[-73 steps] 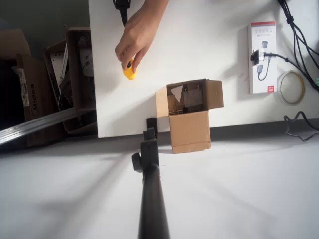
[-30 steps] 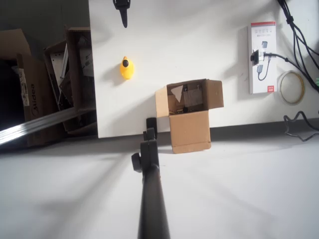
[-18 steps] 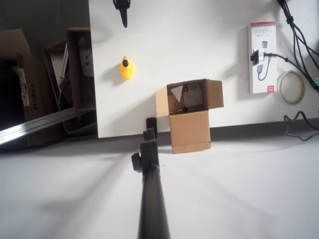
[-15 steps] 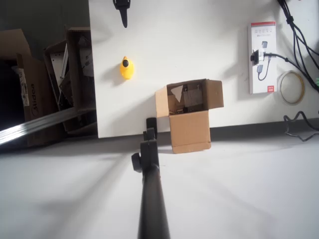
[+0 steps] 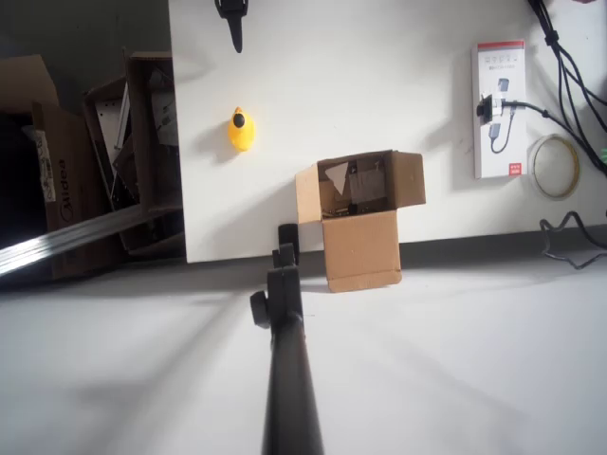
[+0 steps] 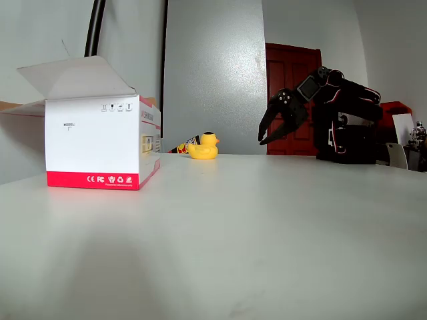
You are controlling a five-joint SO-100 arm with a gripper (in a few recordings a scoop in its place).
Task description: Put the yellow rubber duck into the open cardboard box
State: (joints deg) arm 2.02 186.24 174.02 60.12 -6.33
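The yellow rubber duck (image 5: 242,130) stands alone on the white table, left of centre in the overhead view. In the fixed view the duck (image 6: 203,146) sits near the table's far edge. The open cardboard box (image 5: 358,204) stands near the table's front edge, flaps spread, to the lower right of the duck. My black gripper (image 5: 233,28) pokes in at the top edge, well above the duck. In the fixed view my gripper (image 6: 269,137) hangs shut above the table, right of the duck, with nothing between its fingers.
A white and red package (image 5: 500,109) lies at the table's right, with cables and a tape roll (image 5: 555,166) beside it. A black pole (image 5: 285,360) rises in front of the box. Dark cardboard boxes (image 5: 57,161) stand off the table's left edge.
A person's hand that held the duck 2.4 s ago has withdrawn, leaving the duck standing on the table. Nothing has moved in the last second.
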